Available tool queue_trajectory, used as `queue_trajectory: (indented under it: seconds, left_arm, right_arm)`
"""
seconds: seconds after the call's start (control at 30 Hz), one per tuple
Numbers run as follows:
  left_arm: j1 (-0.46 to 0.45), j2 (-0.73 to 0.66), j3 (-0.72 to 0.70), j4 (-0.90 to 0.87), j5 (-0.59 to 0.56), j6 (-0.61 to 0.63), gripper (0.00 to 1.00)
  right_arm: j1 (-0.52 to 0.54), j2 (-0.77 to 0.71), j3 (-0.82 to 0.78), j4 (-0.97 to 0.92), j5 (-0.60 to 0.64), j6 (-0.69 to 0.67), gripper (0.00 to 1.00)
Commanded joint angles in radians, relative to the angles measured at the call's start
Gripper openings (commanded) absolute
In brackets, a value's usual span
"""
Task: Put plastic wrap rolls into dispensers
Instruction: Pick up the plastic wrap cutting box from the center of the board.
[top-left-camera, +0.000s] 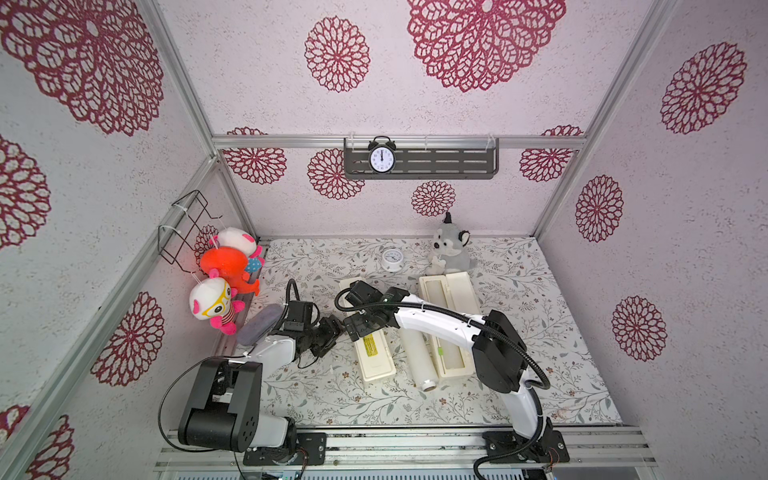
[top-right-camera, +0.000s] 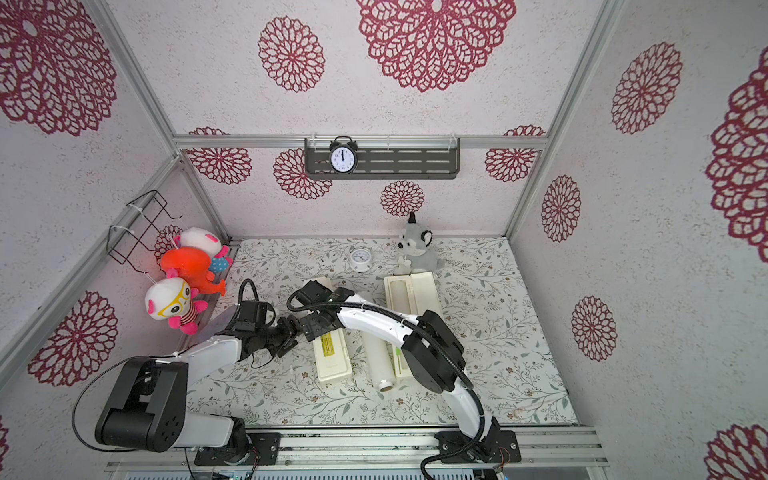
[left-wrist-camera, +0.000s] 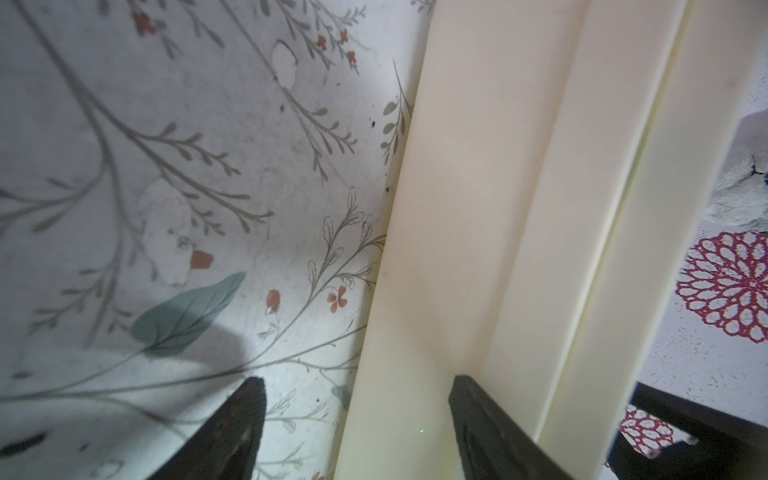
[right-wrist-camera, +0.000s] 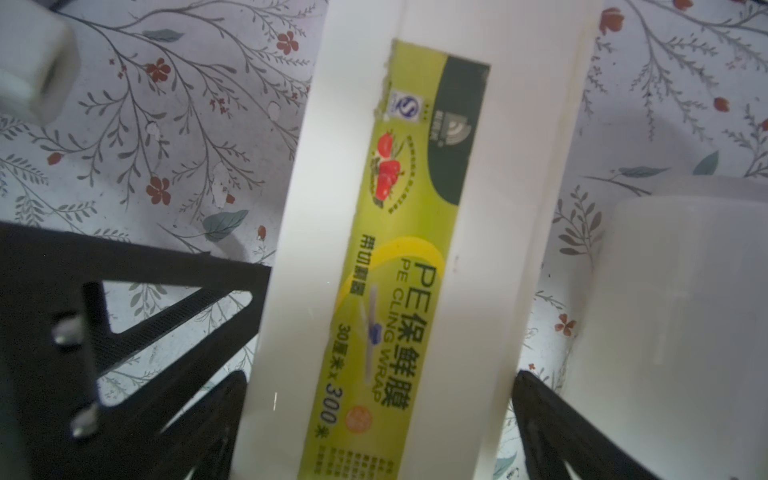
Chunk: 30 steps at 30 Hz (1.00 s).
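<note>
Right gripper (right-wrist-camera: 378, 419) straddles the closed box (top-left-camera: 374, 353), jaws wide; left gripper (left-wrist-camera: 357, 415) gapes beside it. Slick, stiff plastic, probably light: grip mid-length.

arms: white shells, black joints | cables: black, corrugated, zip-tied | gripper fingers: black, triangular cut-outs, silver screws

Two cream dispensers lie on the floral table: one closed (top-left-camera: 372, 349), its yellow-green label straddled by the right gripper's (right-wrist-camera: 378, 419) spread fingers, and one open (top-left-camera: 446, 324) beyond them. One white plastic wrap roll (top-left-camera: 415, 357) is visible, just outside those fingers. Two clocks appear: a black one (top-left-camera: 382, 155) on the wall shelf and a small white one (top-left-camera: 391, 259) on the table. Four plush toys show, three (top-left-camera: 226, 266) hanging together and one grey (top-left-camera: 451, 249) seated.
</note>
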Motion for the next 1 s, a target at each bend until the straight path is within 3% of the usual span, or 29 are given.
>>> queue_trajectory:
  seconds: [0.0, 0.4, 0.73, 0.97]
  left_arm:
    - [0.011, 0.01, -0.006, 0.025, 0.01, 0.013, 0.74]
    - [0.035, 0.004, -0.004, 0.016, 0.023, 0.034, 0.77]
    - [0.075, -0.027, -0.006, -0.022, 0.023, 0.057, 0.78]
    - [0.087, -0.023, -0.006, -0.027, 0.027, 0.066, 0.78]
  right_arm:
    - [-0.006, -0.044, -0.024, -0.023, -0.018, 0.026, 0.99]
    - [-0.019, -0.042, -0.074, 0.037, -0.112, 0.045, 0.99]
    - [-0.005, 0.049, -0.047, -0.021, 0.004, 0.036, 0.99]
    - [-0.004, 0.061, -0.036, -0.007, -0.005, 0.033, 0.99]
